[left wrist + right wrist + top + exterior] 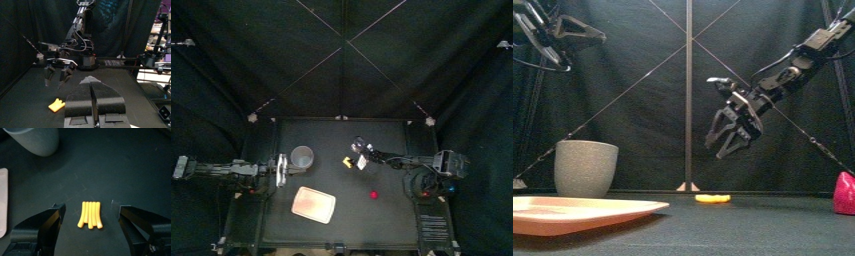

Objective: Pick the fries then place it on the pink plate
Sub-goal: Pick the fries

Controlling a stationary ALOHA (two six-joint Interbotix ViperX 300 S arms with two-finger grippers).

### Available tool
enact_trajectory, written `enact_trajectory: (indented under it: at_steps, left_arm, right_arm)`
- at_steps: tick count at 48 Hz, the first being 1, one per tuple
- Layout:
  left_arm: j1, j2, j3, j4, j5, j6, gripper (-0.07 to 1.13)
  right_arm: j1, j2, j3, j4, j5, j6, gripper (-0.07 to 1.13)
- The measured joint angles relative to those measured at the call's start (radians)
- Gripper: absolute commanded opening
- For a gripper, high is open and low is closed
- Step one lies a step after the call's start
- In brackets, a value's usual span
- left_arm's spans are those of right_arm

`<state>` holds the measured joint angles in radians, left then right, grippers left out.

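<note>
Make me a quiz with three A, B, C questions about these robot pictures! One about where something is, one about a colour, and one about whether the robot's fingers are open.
1. Where are the fries?
A) on the pink tray
B) on the black table, below the right gripper
C) inside the grey cup

2. What colour are the fries?
A) yellow
B) green
C) blue

3. What are the right gripper's fingers doing?
A) shut on the fries
B) open, holding nothing
C) shut on the grey cup

Answers:
1 B: the fries lie on bare table, apart from tray and cup.
2 A: they show yellow in the front view.
3 B: the right wrist view shows a finger on each side of the fries, neither touching them.
</note>
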<state>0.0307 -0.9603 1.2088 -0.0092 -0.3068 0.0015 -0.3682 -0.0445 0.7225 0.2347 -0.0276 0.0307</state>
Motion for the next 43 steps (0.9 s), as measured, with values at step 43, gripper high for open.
enact_trajectory:
  at_steps: [43]
  left_arm:
    - [0.005,0.000,0.040,-0.014,0.000,-0.003,0.05]
  right_arm:
    - [-0.048,0.336,-0.400,-0.067,0.603,0.025,1.04]
